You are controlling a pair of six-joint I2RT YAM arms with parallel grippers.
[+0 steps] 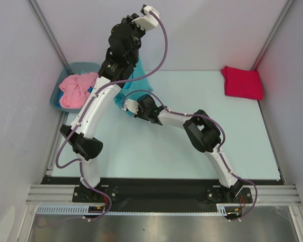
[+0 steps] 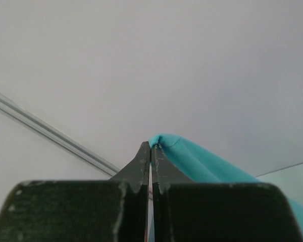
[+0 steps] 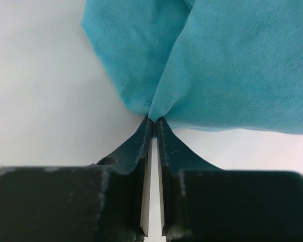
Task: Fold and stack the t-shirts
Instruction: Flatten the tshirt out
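**Item 1. Turquoise t-shirt** [image 1: 143, 80]. Held in the air above the far left part of the counter [image 1: 192, 156], unfolded, and gripped at two places. It is judged to be lifted by one edge so that the cloth hangs and can be spread flat before folding.

**Item 2. Left claw** [image 2: 151, 147]. Raised high towards the back wall. The jaws are pressed together with a fold of the turquoise t-shirt nipped at the very tips, and the cloth falls away down and to the right. The height is judged to be what keeps the garment hanging clear.

**Item 3. Right claw** [image 3: 154, 121]. Set low, just above the counter. The jaws are drawn almost together, with only a thin slit left between them, and a gathered point of the same cloth is caught at the tips, with two folds fanning out from it. This lower hold is judged to serve for pulling the hanging cloth taut.

**Item 4. Crimson t-shirt** [image 1: 242, 82]. Laid folded into a compact rectangle at the far right corner of the counter, well apart from both arms. It is judged to be the base of the stack.

**Item 5. Pink t-shirt** [image 1: 74, 91]. Crumpled in the grey-blue tub [image 1: 86, 67] at the far left, not yet folded.

**Item 6. Markings.** No brand, label, print or readable writing is seen on any shirt, on the tub or on the claws.
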